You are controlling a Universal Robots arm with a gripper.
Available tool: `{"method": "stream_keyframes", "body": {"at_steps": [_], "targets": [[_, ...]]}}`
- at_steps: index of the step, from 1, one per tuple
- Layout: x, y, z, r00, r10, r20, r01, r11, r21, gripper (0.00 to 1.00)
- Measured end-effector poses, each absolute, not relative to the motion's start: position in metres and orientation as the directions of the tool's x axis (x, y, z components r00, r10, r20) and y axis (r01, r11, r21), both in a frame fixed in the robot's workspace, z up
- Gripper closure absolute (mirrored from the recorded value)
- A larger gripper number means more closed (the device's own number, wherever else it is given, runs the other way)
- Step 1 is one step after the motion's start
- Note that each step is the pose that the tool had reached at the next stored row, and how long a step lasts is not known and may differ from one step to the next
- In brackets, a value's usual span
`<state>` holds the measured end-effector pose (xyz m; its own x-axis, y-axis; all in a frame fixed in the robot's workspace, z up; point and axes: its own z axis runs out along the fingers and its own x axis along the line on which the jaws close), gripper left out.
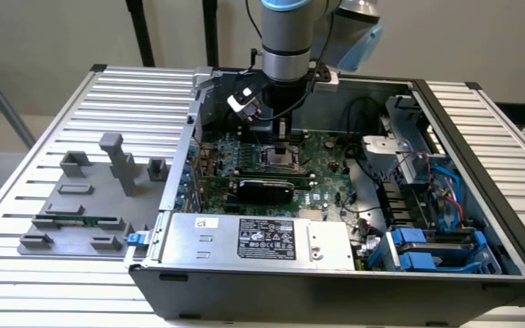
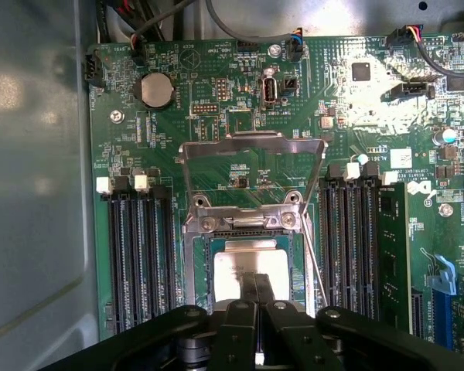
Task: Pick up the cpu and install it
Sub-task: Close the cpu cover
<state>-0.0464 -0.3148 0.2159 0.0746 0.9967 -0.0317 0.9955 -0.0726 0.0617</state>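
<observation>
Right up close in the wrist view, the gripper (image 2: 255, 280) has its two dark fingers (image 2: 247, 297) pressed flat together with no gap between them and nothing clamped there. Their tips stand directly over the cpu (image 2: 236, 267). Whether they touch its silvery top cannot be told. The cpu lies flat and square inside the socket frame (image 2: 196, 270) on the green motherboard (image 2: 216, 69). Just beyond it the metal load plate (image 2: 247, 139) is swung up and open on its hinge. Black memory slots (image 2: 139, 255) flank the socket on both sides, and a green memory stick (image 2: 392, 247) sits in one of them. Farther off on the board is a round coin battery (image 2: 156, 90). In the exterior view the arm (image 1: 286, 41) reaches straight down into the open computer case (image 1: 335, 290), behind the boxy power supply (image 1: 253, 239). On the slatted table (image 1: 25, 287), at the exterior view's left, a grey fixture (image 1: 66, 205) holds another memory stick (image 1: 85, 221).
</observation>
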Motion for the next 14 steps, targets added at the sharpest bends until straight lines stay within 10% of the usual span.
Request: {"method": "stream_keyframes", "body": {"at_steps": [14], "targets": [[-0.036,-0.316,0.236,0.075,0.997,-0.032,0.996,-0.073,0.057,0.89]]}}
